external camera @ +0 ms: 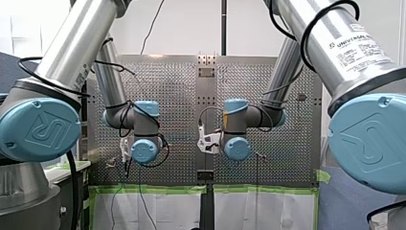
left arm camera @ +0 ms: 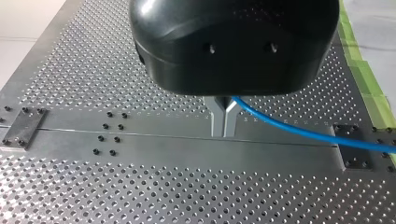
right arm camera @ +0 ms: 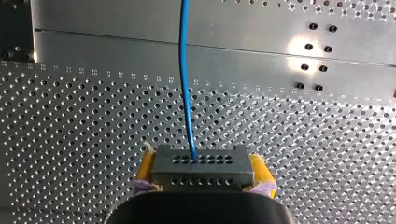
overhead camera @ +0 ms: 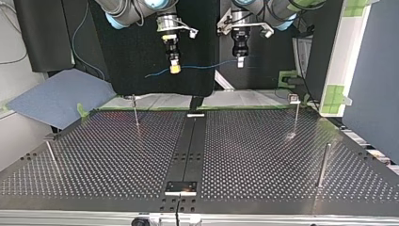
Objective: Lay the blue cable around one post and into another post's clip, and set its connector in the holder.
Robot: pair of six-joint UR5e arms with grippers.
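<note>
Both arms hung well above the table [overhead camera: 263, 155] with the cable [overhead camera: 207, 66] strung between them, and nothing looked routed yet as far as I could judge. The right gripper [right arm camera: 202, 171] had its yellow pads [right arm camera: 146, 169] clamped on the connector [right arm camera: 201, 163], a dark block with rows of holes, and the blue line ran straight out of it. The left gripper [left arm camera: 223, 133] had its metal fingers [left arm camera: 216, 116] pressed together with the cable pinched between them, the line trailing off to one side. In the top view a short loose end of blue stuck out left of the right gripper. Down on the table the posts stood bare: a thin post [overhead camera: 135, 110] at the top view's far left, a clip post [overhead camera: 295, 120] at its far right with the clip [overhead camera: 294, 98] on its head, and a thick post [overhead camera: 323, 165] nearer on the right. I'd call this the carry step, before any wrapping. Next move, my guess: both arms come down together, keep the line taut, swing it round one post, then press it into the clip. Couldn't tell for sure which fitting was the holder — the small plate [overhead camera: 180, 187] at the near middle edge looked likeliest.
</note>
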